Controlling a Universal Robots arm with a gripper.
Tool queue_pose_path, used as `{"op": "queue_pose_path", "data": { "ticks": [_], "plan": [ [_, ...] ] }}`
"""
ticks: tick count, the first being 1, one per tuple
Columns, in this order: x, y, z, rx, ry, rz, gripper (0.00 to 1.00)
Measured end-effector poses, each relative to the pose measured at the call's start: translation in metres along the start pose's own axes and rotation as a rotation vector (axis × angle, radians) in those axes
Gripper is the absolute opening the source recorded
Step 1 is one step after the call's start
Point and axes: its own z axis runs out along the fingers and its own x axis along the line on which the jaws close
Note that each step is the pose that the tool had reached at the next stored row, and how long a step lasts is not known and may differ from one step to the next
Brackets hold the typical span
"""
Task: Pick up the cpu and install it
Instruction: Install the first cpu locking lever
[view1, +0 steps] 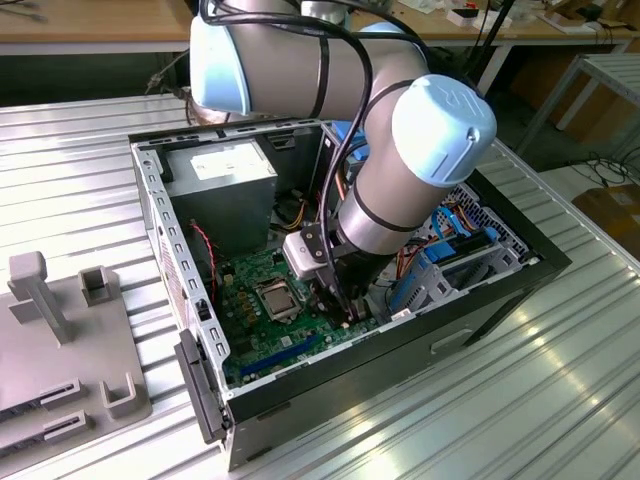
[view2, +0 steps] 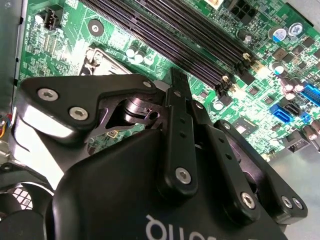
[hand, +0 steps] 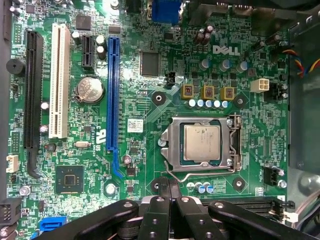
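Observation:
The cpu (hand: 201, 142), a small silvery square, lies flat in the dark metal-framed socket (hand: 170, 145) on the green motherboard (hand: 150, 100). In the exterior view the cpu (view1: 278, 297) sits mid-board inside the open computer case (view1: 165, 230). My gripper (hand: 169, 181) hangs just beside the socket's edge, over the memory slots, with its black fingers (hand: 161, 210) pressed together and nothing between them. The exterior view has the gripper (view1: 345, 312) low over the board, to the exterior view's right of the cpu. In the second wrist view the gripper (view2: 178, 75) points at the board near the memory slots (view2: 165, 30).
A grey power supply (view1: 225, 185) fills the case's back corner. Blue drive parts and cables (view1: 440, 260) crowd the side at the exterior view's right. Blue (hand: 112, 95), white (hand: 59, 80) and black expansion slots line the board. A grey fixture (view1: 60, 330) stands outside the case.

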Motion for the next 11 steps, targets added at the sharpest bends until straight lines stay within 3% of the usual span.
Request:
{"op": "queue_pose_path", "data": {
  "ticks": [3,4,11],
  "plan": [
    [-0.0002,0.0002,-0.0023,-0.0012,-0.0092,-0.004,0.1],
    [-0.0004,0.0003,-0.0039,-0.0018,-0.0154,-0.006,0.1],
    [-0.001,0.0008,-0.0102,-0.0039,-0.0429,-0.014,0.1]
  ]
}}
